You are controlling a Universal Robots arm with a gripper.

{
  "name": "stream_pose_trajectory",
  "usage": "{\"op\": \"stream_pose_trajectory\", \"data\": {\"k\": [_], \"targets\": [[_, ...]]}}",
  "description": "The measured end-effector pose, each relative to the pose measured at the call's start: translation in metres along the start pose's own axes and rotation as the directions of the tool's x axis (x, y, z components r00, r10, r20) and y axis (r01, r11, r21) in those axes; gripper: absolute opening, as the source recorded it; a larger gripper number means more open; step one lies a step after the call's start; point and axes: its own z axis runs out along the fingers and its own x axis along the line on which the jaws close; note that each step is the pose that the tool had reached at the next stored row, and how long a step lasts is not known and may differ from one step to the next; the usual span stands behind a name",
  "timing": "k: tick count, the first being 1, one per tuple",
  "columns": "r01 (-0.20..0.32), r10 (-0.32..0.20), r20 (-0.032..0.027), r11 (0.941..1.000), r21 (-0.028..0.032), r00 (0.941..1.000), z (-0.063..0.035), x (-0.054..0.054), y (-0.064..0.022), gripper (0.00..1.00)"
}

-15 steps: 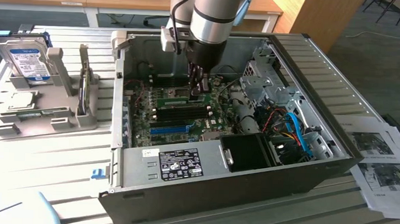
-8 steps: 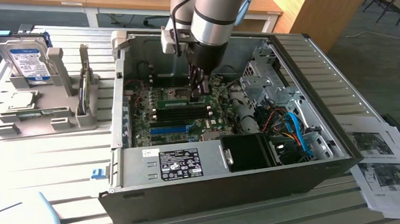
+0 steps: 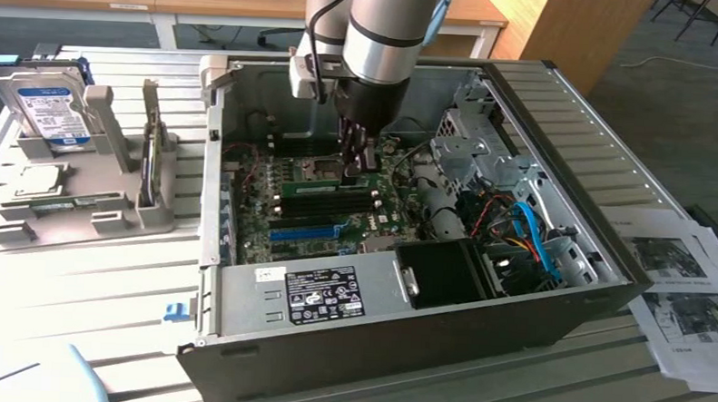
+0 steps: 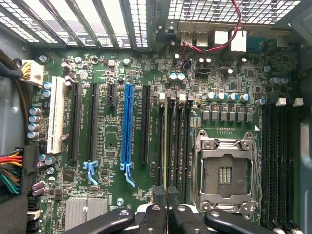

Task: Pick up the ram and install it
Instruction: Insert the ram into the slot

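Note:
The ram (image 4: 165, 146) shows edge-on as a thin green line along a black memory slot, in the bank between the blue slot (image 4: 127, 122) and the open processor socket (image 4: 224, 168). It lies on the side of that bank nearer the blue slot. My gripper (image 4: 167, 197) is shut on one end of the ram, its black fingers (image 4: 158, 195) pressed close together. In the exterior view the gripper (image 3: 361, 165) reaches down into the open computer case, over a pale green strip that is the ram (image 3: 320, 187). Whether the ram is fully seated I cannot tell.
The case walls (image 3: 580, 129) surround the arm, with a drive cage and cables on the exterior view's right. A grey holder (image 3: 105, 199) outside the case carries a hard drive (image 3: 51, 106) and a silver processor chip (image 3: 39, 180). Papers (image 3: 683, 270) lie on the exterior view's right.

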Motion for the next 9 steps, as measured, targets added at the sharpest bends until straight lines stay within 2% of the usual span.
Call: {"op": "stream_pose_trajectory", "data": {"k": [9], "targets": [[-0.001,0.001,0.0001,1.0000,0.0035,1.0000,0.0000,0.0000,0.0000,0.11]]}}
